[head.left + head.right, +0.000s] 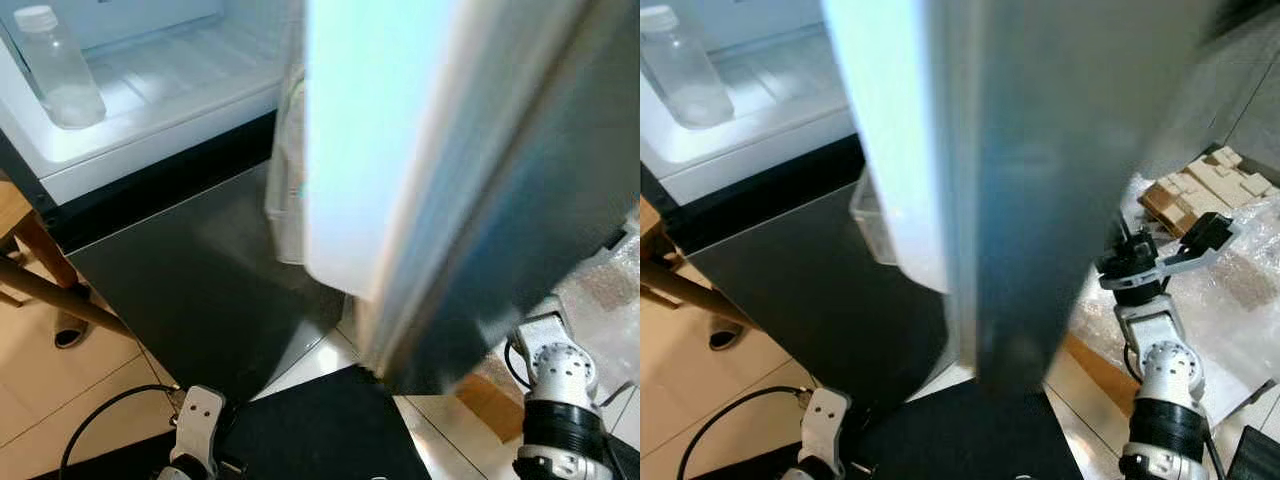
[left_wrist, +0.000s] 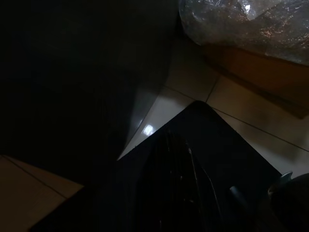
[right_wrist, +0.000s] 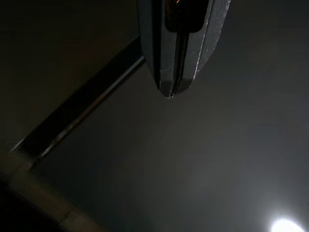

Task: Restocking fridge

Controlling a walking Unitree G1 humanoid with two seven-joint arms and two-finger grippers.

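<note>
A clear plastic bottle point(image 1: 58, 70) with a white cap already stands on the fridge shelf point(image 1: 190, 70) at the upper left of the frame, so I judge the stocking partly done. The open fridge door point(image 1: 450, 180) hangs blurred down the middle. My right tool point(image 3: 176, 58) has its fingers pressed together on nothing beside that door; my left tool point(image 2: 181, 193) hangs low over the floor, too dark to tell.

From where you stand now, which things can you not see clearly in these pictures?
- Fridge interior: in the eye views the open door blocks most of it; one bottle on the shelf shows, its contents unclear.
- Door bin: the door's edge cuts it off.
- Left gripper: its wrist view is too dark to judge the fingers.
- Right gripper: fingers together, against a dark blurred surface.
</note>
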